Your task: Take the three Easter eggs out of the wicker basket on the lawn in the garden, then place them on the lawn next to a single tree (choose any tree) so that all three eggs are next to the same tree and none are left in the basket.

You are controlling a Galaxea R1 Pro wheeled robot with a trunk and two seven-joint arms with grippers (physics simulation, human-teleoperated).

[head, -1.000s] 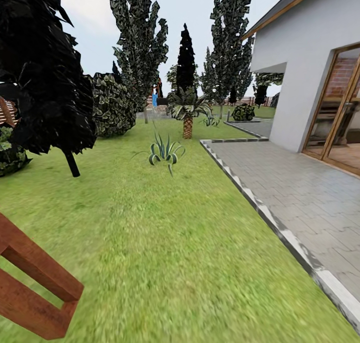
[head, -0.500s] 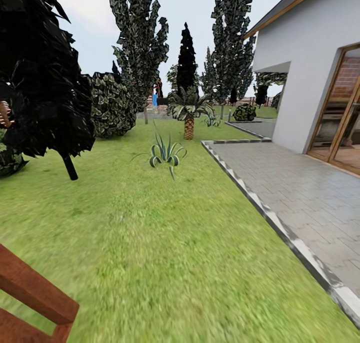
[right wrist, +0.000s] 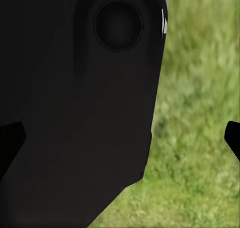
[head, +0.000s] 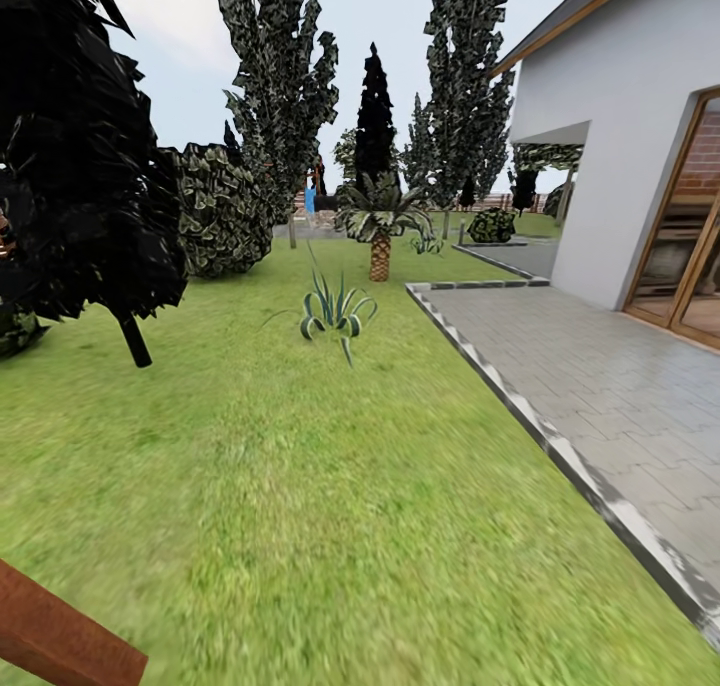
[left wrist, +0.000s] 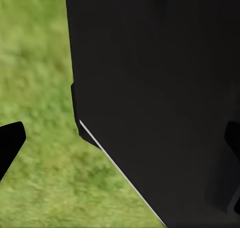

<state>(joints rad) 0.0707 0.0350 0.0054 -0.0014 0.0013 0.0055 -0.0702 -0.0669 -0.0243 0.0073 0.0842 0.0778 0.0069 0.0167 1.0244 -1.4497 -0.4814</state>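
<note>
The lawn [head: 300,486] spreads ahead of me in the head view. At its left stands a tree [head: 133,338] with a leaning black trunk and a near-black crown. The Easter eggs and the wicker basket are out of view. My left gripper [left wrist: 120,145] is open, its dark fingertips [left wrist: 10,143] far apart, with grass and a black part of the robot behind them. In the right wrist view my right gripper [right wrist: 120,140] is open too, nothing between its fingertips [right wrist: 10,138], over grass beside the black body.
A striped agave [head: 335,311] grows mid-lawn, with a short palm [head: 379,236] behind it. A paved patio [head: 620,386] with a stone kerb runs along the right, below the white house wall [head: 610,146]. A red-brown wooden beam [head: 60,646] crosses the bottom left corner.
The whole head view has shifted: the camera moved forward, so the wooden frame slid down mostly out of the bottom left corner and the tree and agave sit slightly lower.
</note>
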